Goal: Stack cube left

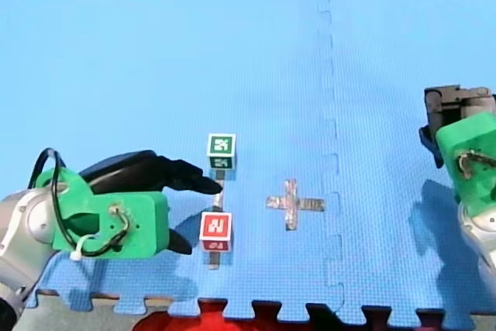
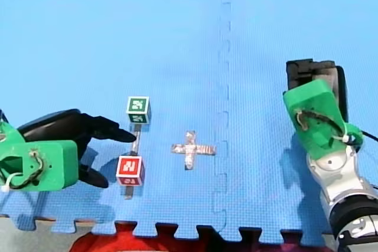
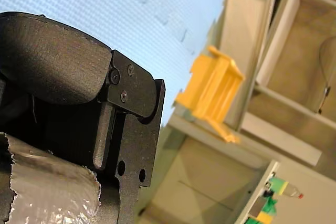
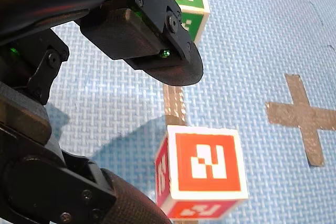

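Red cube [image 1: 216, 230] is seen on the blue foam mat [image 1: 155, 60], near its front edge, upright, with the marker face up. Green cube [image 1: 222, 152] is set on the mat just beyond it, farther from the robot. The two cubes are apart and not stacked. A short grey tape strip [image 1: 218, 200] is seen running between them. A silver tape cross [image 1: 294, 204] is noted on the mat to the right of both cubes.

Left hand [image 1: 143, 178] is positioned low over the mat, just left of the red cube. Nothing is held, and the fingers are extended, not curled. The upper fingertip [image 1: 208, 184] is placed over the gap between the two cubes, close to the green cube's near lower edge. The thumb tip [image 1: 180, 244] is placed beside the red cube's left face, and a small gap is seen in the head views. The red cube is thus bracketed loosely on its left side, with no contact visible.

In the second wrist view, the left hand's upper finger pad [image 4: 157, 40] is seen hanging above the tape strip, clear of the red cube's top.

Right hand [image 2: 313, 75] is held over the mat's right part, well apart from both cubes. It is empty, but whether it is open or closed cannot be told.
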